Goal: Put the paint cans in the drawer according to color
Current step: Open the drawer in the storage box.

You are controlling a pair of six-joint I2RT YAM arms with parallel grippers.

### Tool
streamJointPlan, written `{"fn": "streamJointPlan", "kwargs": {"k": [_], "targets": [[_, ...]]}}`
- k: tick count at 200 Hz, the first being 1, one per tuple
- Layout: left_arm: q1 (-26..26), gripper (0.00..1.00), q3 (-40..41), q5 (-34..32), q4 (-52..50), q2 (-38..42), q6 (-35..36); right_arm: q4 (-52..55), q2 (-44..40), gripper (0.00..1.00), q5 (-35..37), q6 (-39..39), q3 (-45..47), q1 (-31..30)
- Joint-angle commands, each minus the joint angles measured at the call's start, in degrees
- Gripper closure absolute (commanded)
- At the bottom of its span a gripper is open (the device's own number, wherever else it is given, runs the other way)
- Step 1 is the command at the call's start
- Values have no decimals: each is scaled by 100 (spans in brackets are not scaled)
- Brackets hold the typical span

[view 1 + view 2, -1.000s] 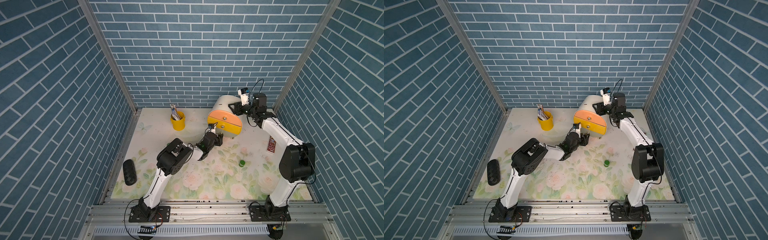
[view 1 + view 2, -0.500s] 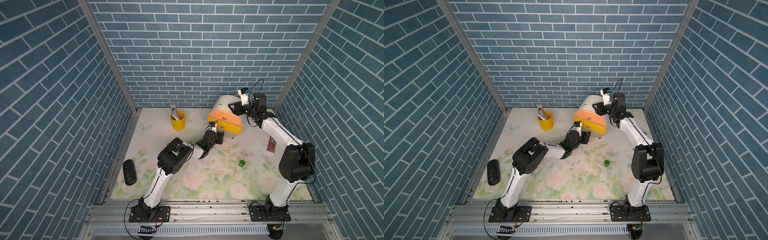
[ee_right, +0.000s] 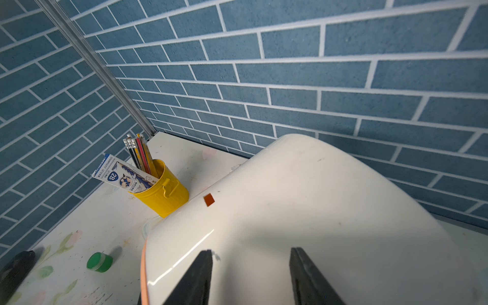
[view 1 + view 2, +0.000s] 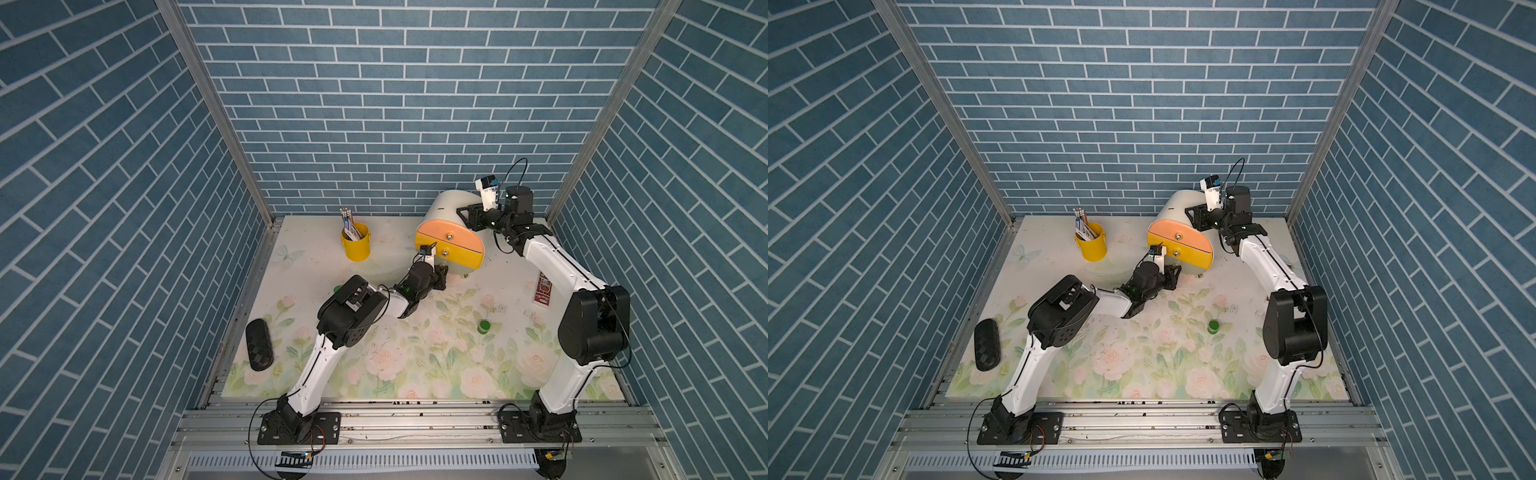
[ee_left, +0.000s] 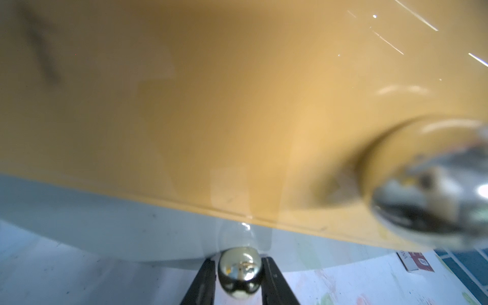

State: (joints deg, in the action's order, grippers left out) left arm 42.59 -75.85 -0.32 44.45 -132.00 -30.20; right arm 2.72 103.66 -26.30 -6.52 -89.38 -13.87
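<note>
Left wrist view: the left claw (image 5: 238,260) pinches the small metal knob (image 5: 239,274) of the grey drawer front (image 5: 105,227), with one black finger against each side. Above it runs the yellow-orange drawer front (image 5: 211,105). In both top views the white round-topped chest (image 4: 446,203) (image 4: 1177,203) stands at the rear of the floral surface (image 4: 415,353), near the yellow pencil cup (image 4: 356,249). The right claw (image 3: 251,249) is spread, its fingers lying on the chest's white top. One green paint can (image 4: 483,327) (image 4: 1213,326) sits on the surface in front of the chest, well apart from it. A second green paint can (image 3: 99,261) shows in the right wrist view, on the surface beyond the chest's front edge.
</note>
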Motion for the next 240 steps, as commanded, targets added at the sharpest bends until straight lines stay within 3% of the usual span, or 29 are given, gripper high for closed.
{"fn": "streamJointPlan", "kwargs": {"k": [1,40,117,240], "targets": [[-40,62,-193,-82,82,-62,40,356,190,48,11,106,44,-19],[-58,63,-219,-56,92,-60,44,373,181,48,11,108,44,-19],[-55,80,-108,-8,152,-2,32,382,172,49,20,116,38,-15],[74,83,1134,29,442,698,41,410,155,48,55,116,57,15]]}}
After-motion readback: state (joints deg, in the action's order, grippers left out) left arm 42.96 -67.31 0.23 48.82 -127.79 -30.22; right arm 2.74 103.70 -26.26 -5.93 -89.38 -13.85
